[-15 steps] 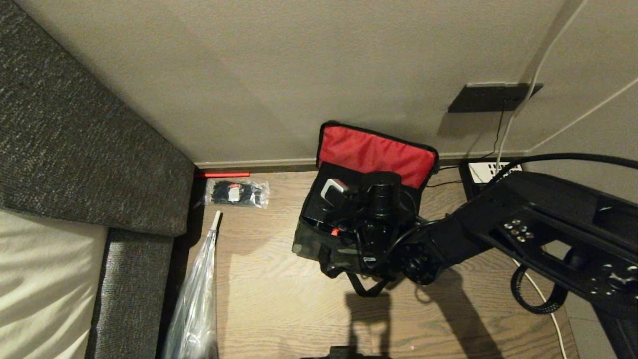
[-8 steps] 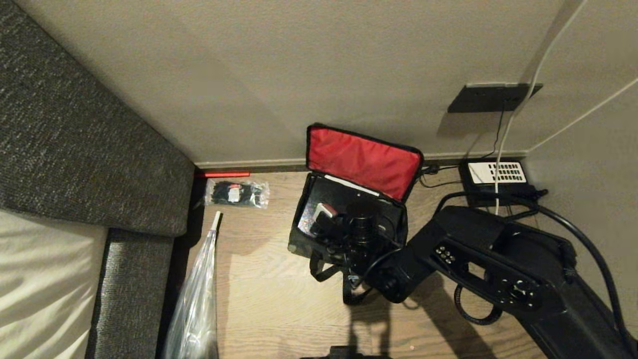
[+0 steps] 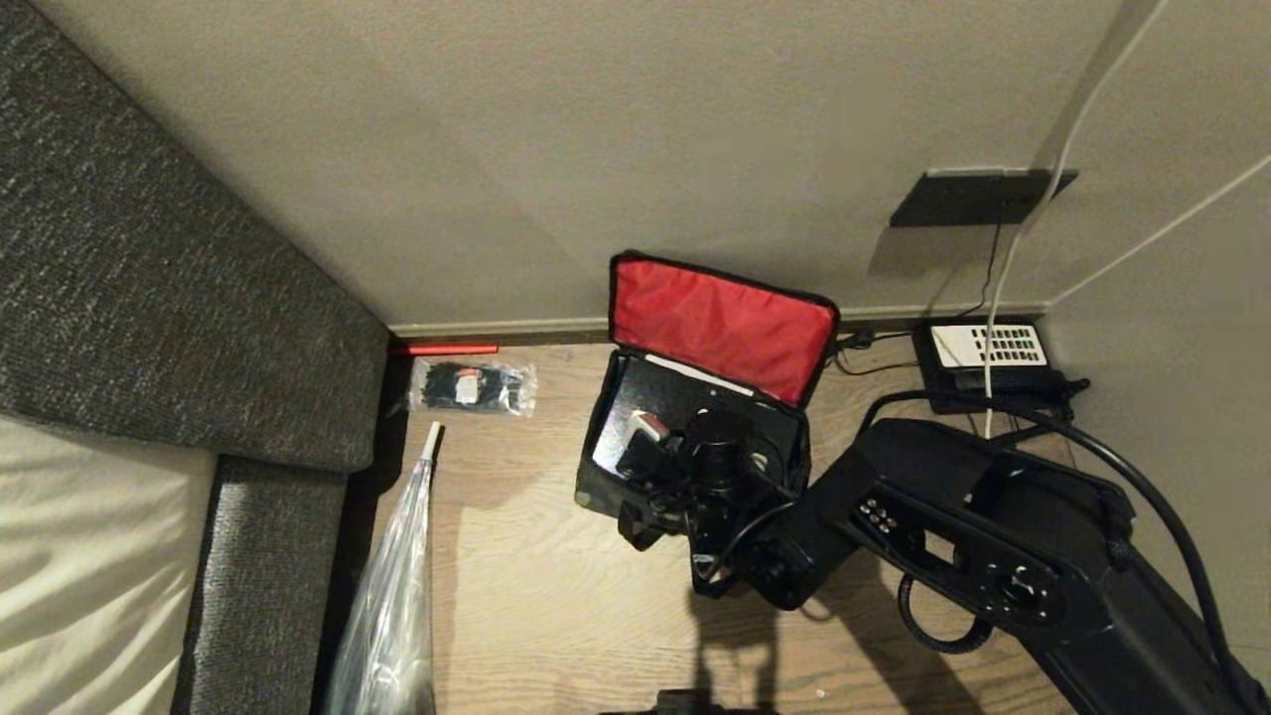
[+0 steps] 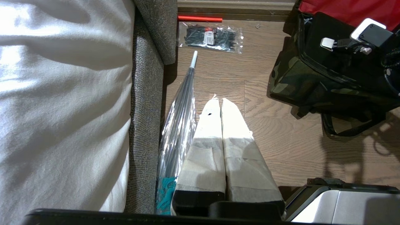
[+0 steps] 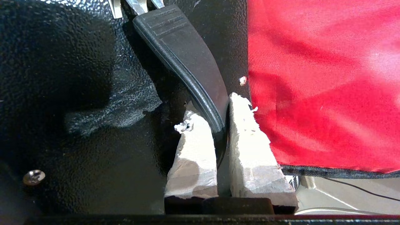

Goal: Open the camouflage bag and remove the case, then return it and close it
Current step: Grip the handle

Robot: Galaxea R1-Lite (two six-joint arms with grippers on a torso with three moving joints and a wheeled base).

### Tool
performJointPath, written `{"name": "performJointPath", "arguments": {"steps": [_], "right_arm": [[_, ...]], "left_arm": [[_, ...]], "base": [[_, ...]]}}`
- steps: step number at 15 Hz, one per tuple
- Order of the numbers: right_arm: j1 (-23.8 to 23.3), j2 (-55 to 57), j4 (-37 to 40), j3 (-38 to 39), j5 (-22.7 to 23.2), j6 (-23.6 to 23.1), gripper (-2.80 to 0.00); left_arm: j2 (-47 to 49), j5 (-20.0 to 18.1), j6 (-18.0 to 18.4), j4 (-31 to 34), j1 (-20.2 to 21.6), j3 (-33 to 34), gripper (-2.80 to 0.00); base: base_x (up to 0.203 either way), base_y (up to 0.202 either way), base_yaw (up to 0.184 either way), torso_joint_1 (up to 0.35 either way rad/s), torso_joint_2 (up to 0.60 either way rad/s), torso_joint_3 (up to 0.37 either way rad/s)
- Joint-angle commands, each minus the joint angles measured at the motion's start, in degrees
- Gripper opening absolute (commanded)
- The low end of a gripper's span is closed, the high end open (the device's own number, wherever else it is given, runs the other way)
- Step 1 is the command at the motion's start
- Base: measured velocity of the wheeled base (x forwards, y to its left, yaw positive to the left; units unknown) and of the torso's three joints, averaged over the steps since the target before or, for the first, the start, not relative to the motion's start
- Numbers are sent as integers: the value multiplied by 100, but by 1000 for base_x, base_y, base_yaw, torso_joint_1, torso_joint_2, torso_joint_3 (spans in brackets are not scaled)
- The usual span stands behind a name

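The camouflage bag [image 3: 596,489] stands open on the wood floor by the wall, its red lid lining [image 3: 720,328] upright. Inside it lies the black textured case [image 5: 62,62], also seen in the head view as the case [image 3: 645,402]. My right gripper [image 5: 220,118] reaches down into the bag and is shut on the case's curved black handle [image 5: 187,59]. In the head view the right wrist [image 3: 715,452] hides the fingers. My left gripper [image 4: 218,101] hangs shut and empty over bare floor, left of the bag [image 4: 300,78].
A clear packet of black cable ties [image 3: 472,385] and a red rod [image 3: 444,349] lie by the skirting. A wrapped umbrella [image 3: 392,596] leans along the grey upholstered bed frame [image 3: 149,298]. A black desk phone [image 3: 993,350] with cables sits in the right corner.
My right arm has come down and drawn back, lowering the case into the bag. The bag has shifted a little to the left, and its lid stands clear of the arm.
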Motion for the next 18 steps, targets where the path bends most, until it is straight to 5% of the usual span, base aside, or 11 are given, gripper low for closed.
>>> {"name": "performJointPath", "arguments": {"steps": [1,8,18], "right_arm": [[9,-551,12,50,-21,-72,-280],[112,-2307,1032,382,-23,-174,-280],[134,-2678,1185,763,-53,-178,-280]], "left_arm": [[-11,3,-1,2,8,18,-280],[-11,3,-1,2,2,18,-280],[-11,3,-1,2,2,18,-280]], "base": [[0,0,0,0,0,0],[0,0,0,0,0,0],[0,0,0,0,0,0]]}}
